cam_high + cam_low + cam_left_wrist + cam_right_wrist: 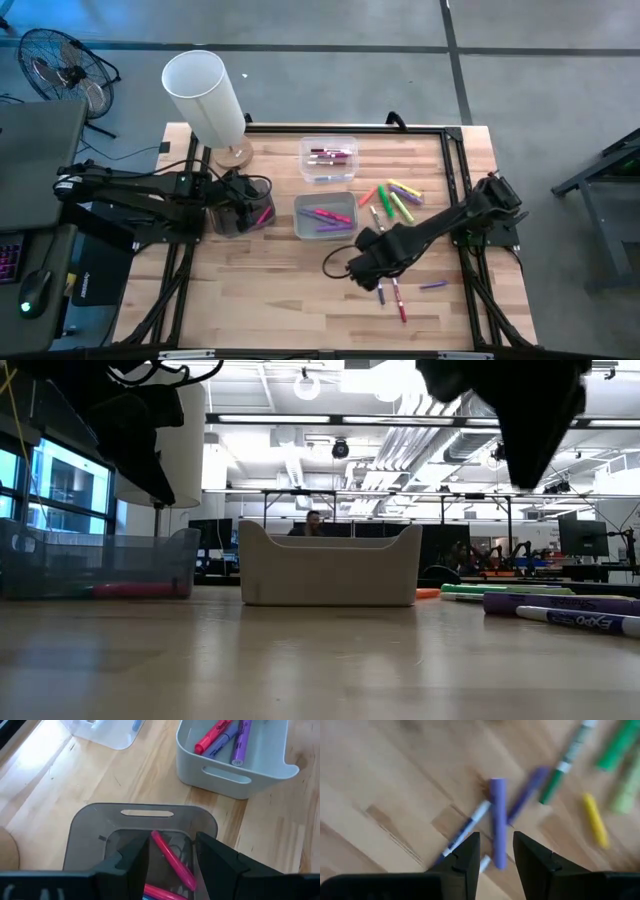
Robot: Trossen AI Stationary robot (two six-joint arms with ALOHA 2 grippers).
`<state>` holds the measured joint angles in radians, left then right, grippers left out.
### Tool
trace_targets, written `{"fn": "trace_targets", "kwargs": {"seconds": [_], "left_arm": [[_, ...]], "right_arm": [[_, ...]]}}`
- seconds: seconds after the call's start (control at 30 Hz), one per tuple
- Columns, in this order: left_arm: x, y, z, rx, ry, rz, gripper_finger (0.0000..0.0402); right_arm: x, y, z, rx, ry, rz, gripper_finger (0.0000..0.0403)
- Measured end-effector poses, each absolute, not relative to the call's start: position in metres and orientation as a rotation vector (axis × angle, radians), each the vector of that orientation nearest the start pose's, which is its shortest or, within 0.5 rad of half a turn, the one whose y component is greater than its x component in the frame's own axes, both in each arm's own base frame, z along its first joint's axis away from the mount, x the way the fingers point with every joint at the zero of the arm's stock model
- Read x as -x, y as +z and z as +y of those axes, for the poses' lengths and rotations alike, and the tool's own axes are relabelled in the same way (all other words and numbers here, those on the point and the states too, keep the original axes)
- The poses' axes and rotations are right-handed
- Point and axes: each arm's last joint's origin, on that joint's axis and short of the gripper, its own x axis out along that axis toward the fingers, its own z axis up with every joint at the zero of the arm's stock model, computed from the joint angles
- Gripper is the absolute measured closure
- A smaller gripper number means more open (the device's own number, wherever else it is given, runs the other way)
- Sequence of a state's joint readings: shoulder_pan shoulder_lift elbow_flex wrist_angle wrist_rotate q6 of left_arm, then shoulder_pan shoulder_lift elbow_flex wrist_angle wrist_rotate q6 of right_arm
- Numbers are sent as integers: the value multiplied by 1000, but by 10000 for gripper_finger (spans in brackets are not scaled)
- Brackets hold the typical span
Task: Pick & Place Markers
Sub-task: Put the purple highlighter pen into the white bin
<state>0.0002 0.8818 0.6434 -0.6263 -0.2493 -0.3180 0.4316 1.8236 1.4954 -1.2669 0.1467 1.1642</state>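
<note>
My left gripper (172, 841) stands open above the dark see-through bin (90, 835) at the table's left. A pink marker (175, 862) lies slanted inside that bin, below the gap between the fingers. My right gripper (496, 837) points down, open, above loose markers near the table's front middle (362, 268). A purple marker (497, 815) lies on the wood under its gap, beside a white-bodied one (470, 822). More green and yellow markers (395, 200) lie farther back.
A grey bin (323, 215) holding red and purple markers stands mid-table, with a clear bin (328, 158) of markers behind it. A white cylinder lamp (205, 95) stands at the far left corner. Single markers (432, 286) lie near the front right.
</note>
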Motion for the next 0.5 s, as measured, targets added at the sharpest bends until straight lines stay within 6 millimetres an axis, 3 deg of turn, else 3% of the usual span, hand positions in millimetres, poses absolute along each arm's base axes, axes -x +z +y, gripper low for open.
{"fn": "trace_targets", "kwargs": {"seconds": [0.3, 0.5], "left_arm": [[-167, 235, 7, 187, 374, 810, 243], [-166, 235, 8, 221, 414, 796, 243]], "right_arm": [[-301, 182, 113, -398, -533, 1502, 296], [-303, 166, 95, -401, -452, 1527, 296]]}}
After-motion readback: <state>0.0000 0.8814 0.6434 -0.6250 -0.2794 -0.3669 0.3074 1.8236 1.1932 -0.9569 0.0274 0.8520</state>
